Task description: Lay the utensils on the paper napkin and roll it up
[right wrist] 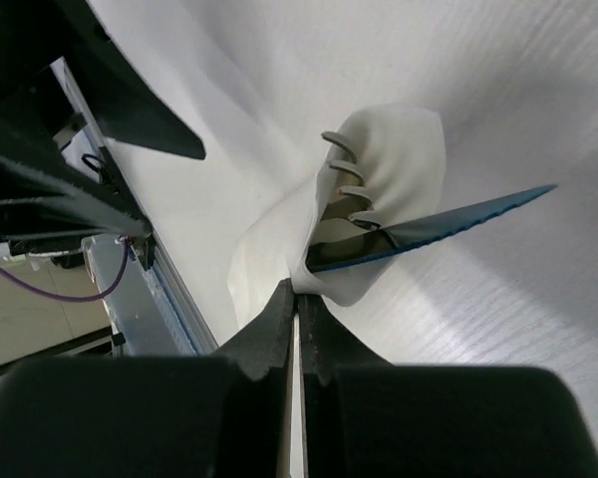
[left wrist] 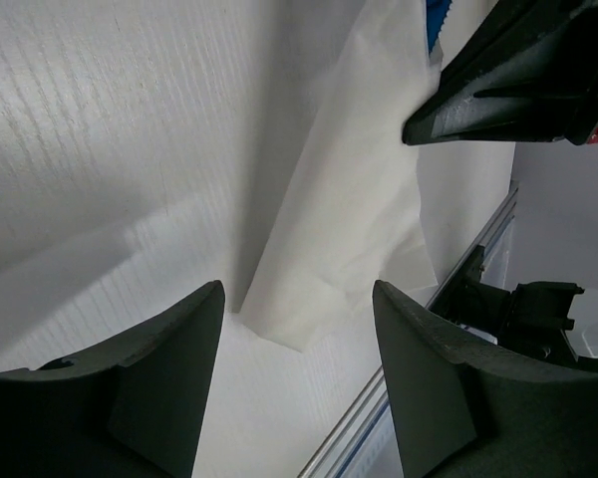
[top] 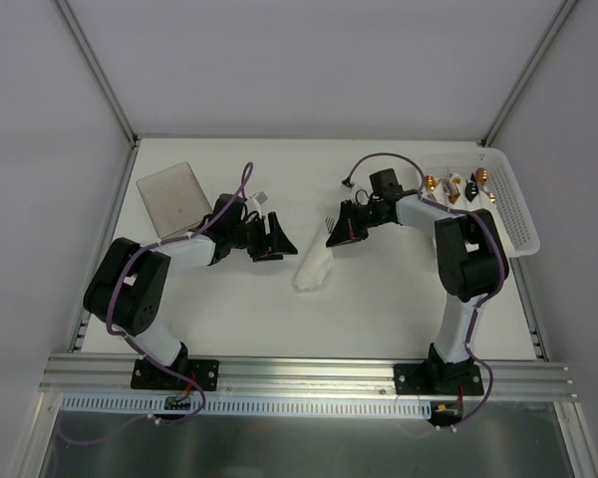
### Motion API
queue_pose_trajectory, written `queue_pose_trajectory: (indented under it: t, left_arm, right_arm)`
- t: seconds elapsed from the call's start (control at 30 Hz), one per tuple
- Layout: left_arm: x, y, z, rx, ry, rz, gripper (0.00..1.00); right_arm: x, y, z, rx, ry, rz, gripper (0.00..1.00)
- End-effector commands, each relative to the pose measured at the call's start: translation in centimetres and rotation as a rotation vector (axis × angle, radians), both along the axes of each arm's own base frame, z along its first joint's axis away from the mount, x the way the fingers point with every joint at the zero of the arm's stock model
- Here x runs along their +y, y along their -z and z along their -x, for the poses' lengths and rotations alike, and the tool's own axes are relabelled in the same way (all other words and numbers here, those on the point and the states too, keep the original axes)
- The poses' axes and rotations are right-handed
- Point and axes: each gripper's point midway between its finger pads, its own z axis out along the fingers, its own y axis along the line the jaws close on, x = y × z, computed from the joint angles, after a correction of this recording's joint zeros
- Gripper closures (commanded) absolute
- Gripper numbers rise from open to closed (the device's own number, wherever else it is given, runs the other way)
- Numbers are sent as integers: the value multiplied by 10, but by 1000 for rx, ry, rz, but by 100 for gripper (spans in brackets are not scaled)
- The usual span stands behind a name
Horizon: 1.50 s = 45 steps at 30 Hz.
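Note:
The paper napkin (top: 313, 269) lies loosely rolled in the middle of the table, wrapped around the utensils. In the right wrist view, grey fork tines (right wrist: 345, 177) and a blue serrated piece (right wrist: 458, 220) stick out of the napkin's (right wrist: 399, 149) far end. My right gripper (right wrist: 299, 291) is shut on a fold of the napkin at that end, also seen from above (top: 345, 231). My left gripper (top: 276, 240) stands open just left of the roll, apart from it. Its wrist view shows the napkin (left wrist: 339, 229) ahead of the open fingers (left wrist: 169, 388), with nothing between them.
A white basket (top: 512, 204) at the right holds several white rolls with gold and black cutlery ends. A greyish clear flat lid (top: 173, 197) lies at the back left. The metal rail (top: 309, 373) runs along the table's near edge.

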Motion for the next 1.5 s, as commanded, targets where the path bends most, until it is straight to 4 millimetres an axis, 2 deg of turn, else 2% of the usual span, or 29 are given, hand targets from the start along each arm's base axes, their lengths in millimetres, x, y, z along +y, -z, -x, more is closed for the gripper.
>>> queue_pose_trajectory:
  t: [0.0,0.33,0.53,0.57,0.63,0.67,0.73,0.8,0.9,1.0,1.27,1.47]
  left_arm:
    - [-7,-24,-11,-97,67,89,38]
    - [-12,-60,-6,-301,189,170,37]
    - [-14,-74,-19,-422,218,229,35]
    - [-14,-73,-16,-427,233,247,16]
    - [-14,-82,-25,-528,235,287,2]
    - [-14,-88,-20,-544,256,331,1]
    - [-9,-92,-20,-593,267,379,1]
    - [-8,-113,-17,-674,328,439,1]
    - [-9,-118,-18,-688,386,440,1]
    - [-10,-132,-15,-723,417,454,3]
    - [-17,-161,15,-755,510,533,6]
    - [-32,-177,40,-759,598,568,5]
  right_arm:
    - [6,-45,5,-117,-82,-125,100]
    - [11,-82,23,-165,-169,-249,100]
    - [11,-104,36,-176,-204,-303,100]
    - [11,-106,37,-175,-206,-305,100]
    - [11,-114,42,-177,-220,-326,100]
    - [11,-117,43,-182,-225,-334,100]
    - [11,-125,48,-176,-237,-353,100]
    - [11,-136,52,-193,-256,-374,100]
    - [10,-152,57,-206,-274,-403,100]
    - [10,-164,64,-218,-294,-422,100]
    - [21,-189,85,-255,-363,-458,100]
    - [27,-199,97,-260,-401,-477,100]
